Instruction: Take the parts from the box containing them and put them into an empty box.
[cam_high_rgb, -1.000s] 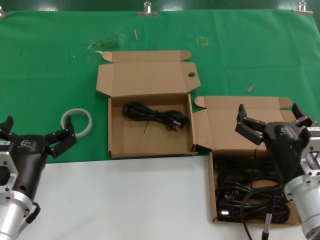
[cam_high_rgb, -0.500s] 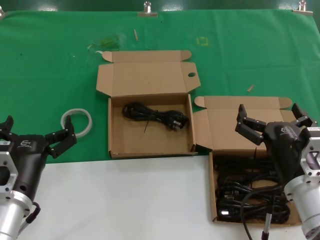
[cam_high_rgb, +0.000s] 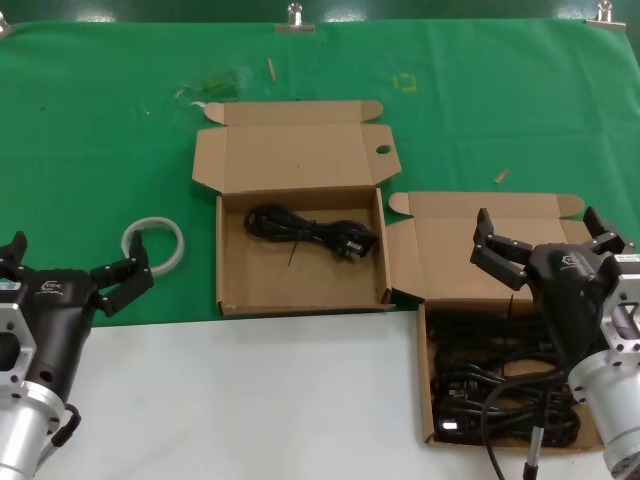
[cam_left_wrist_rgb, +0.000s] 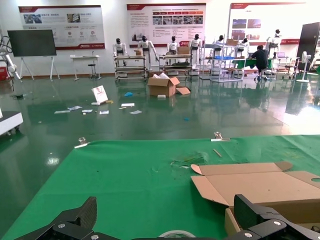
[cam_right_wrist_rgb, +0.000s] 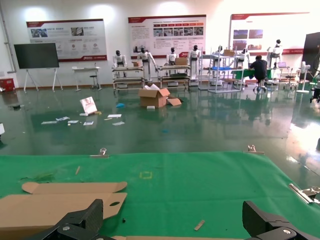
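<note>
A green cloth (cam_high_rgb: 100, 130) covers the table's far part, white nearer; beyond lies a glossy hall floor (cam_left_wrist_rgb: 150, 120). Right gripper (cam_high_rgb: 548, 240), above the full box (cam_high_rgb: 440, 250), and left gripper gape empty.

Big robotics showroom or test hall, glossy green floor (cam_left_wrist_rgb: 150, 115), humanoid robots (cam_right_wrist_rgb: 145, 55) lined up by shelving racks (cam_left_wrist_rgb: 132, 67), display posters (cam_right_wrist_rgb: 167, 32) along the wall, green-covered workbench (cam_high_rgb: 100, 130) up front, cardboard boxes (cam_left_wrist_rgb: 162, 85) on the floor
</note>
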